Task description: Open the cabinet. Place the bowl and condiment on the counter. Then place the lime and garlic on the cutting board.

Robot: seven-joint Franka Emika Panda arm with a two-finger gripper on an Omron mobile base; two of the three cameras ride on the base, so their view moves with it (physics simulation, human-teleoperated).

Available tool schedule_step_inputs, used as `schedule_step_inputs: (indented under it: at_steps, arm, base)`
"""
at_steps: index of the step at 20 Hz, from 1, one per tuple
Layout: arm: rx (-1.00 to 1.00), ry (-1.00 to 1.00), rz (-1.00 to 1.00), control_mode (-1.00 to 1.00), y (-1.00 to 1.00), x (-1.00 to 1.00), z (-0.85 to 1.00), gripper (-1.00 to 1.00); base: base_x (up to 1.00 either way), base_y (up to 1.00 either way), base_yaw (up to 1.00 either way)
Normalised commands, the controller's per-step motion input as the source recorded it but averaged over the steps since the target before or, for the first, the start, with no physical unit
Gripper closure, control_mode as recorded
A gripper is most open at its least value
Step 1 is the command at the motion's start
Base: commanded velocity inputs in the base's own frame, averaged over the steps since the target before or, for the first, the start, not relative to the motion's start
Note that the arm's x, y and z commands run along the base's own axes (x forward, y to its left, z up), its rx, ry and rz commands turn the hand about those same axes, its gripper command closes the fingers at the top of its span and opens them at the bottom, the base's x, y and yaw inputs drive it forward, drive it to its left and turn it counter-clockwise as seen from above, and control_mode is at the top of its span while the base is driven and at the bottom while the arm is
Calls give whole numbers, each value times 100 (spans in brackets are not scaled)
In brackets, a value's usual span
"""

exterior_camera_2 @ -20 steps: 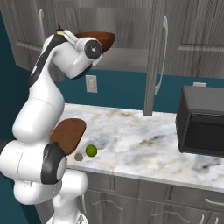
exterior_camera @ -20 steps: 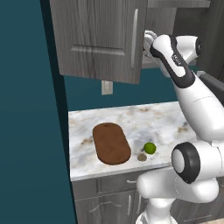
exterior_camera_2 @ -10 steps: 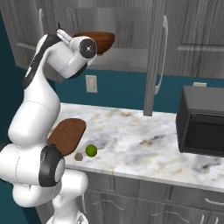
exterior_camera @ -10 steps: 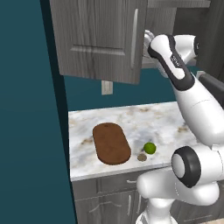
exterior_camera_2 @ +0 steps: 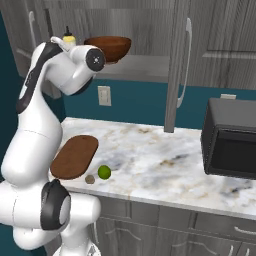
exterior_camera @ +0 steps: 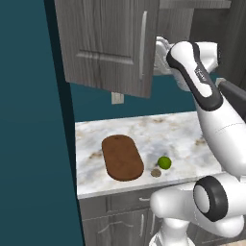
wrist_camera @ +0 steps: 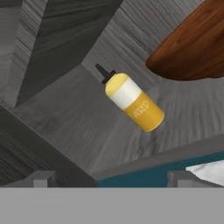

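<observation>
Left base view: found the cabinet (exterior_camera: 110, 45) door swung open at upper centre, arm raised to the shelf at upper right. Saw the cutting board (exterior_camera: 122, 157) lying on the counter (exterior_camera: 144, 132), long axis running up-frame, with the lime (exterior_camera: 165, 162) and garlic (exterior_camera: 155, 173) just beside its lower right end.

Right base view: spotted the bowl (exterior_camera_2: 108, 48) and condiment (exterior_camera_2: 69, 38) on the shelf, upper left.

Hand view: held the gripper (wrist_camera: 107, 177) spread wide, grasping nothing, short of the bottle at centre. Bottle's long axis slanted, black cap toward upper left. Judged the push on the cabinet door still in hand; next called for swinging it wider open, moving out away from the bottle.
</observation>
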Motion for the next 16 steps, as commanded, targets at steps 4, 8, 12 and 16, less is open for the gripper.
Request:
schedule_step_inputs:
  at_steps: [4,8,12,16]
  arm:
    - [0,0,14,-100,57,-38,0,-100]
    - [0,0,14,-100,59,-35,0,-100]
    - [-1,0,14,-100,60,-35,0,-100]
    - [-2,0,12,-100,64,-34,0,-100]
  base:
    - [0,0,0]
    - [0,0,0]
    - [0,0,0]
    - [0,0,0]
